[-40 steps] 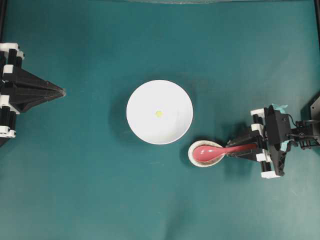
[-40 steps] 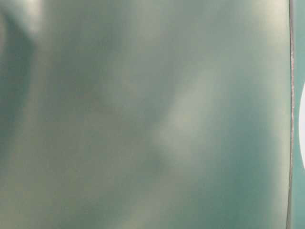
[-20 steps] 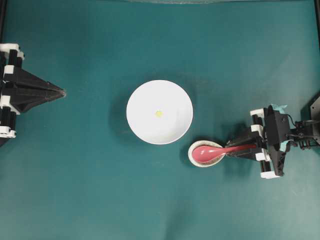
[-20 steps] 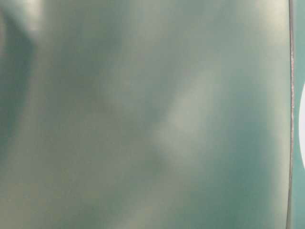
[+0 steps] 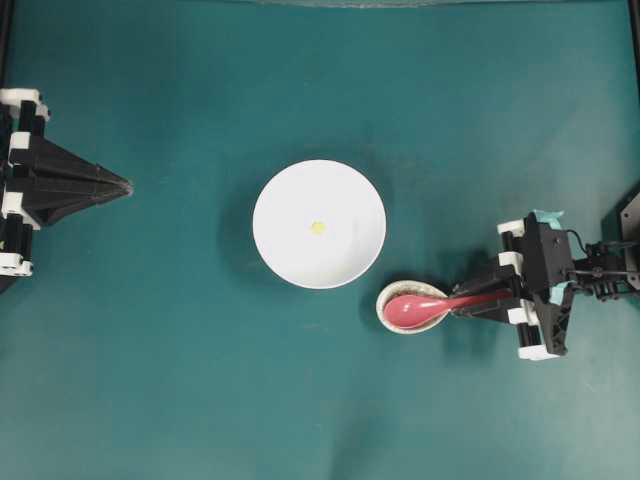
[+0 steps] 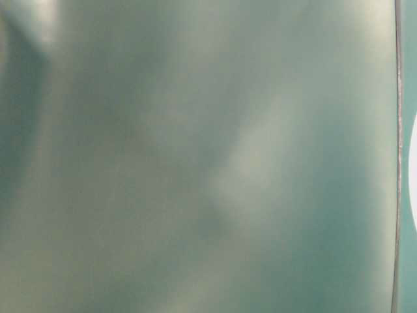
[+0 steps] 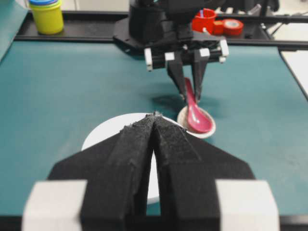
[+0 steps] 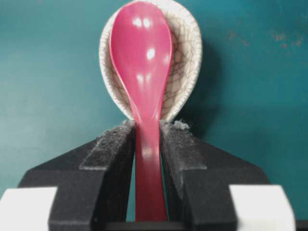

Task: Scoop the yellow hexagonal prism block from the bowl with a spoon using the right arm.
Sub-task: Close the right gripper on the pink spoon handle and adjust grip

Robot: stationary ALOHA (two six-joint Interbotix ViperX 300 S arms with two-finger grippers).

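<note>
We see the R gripper (image 8: pixel 147 132) clenched on the spoon (image 8: pixel 143 62) handle, its scoop resting in the small crackled dish (image 8: pixel 185 57). L gripper (image 5: pixel 125 185) pinched shut, holding nothing. Yellow block (image 5: pixel 317 227) sits mid-bowl (image 5: pixel 290 190), untouched.

black arms (image 5: pixel 560 290), white joints, foam-padded fingers (image 8: pixel 113 159)

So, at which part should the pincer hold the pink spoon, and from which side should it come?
Probably the straight handle, approached from its free end on the right of the overhead view. The spoon has its deep bowl resting in the small speckled dish, so only the handle sticks out. The right pincer already clamps it there.
</note>
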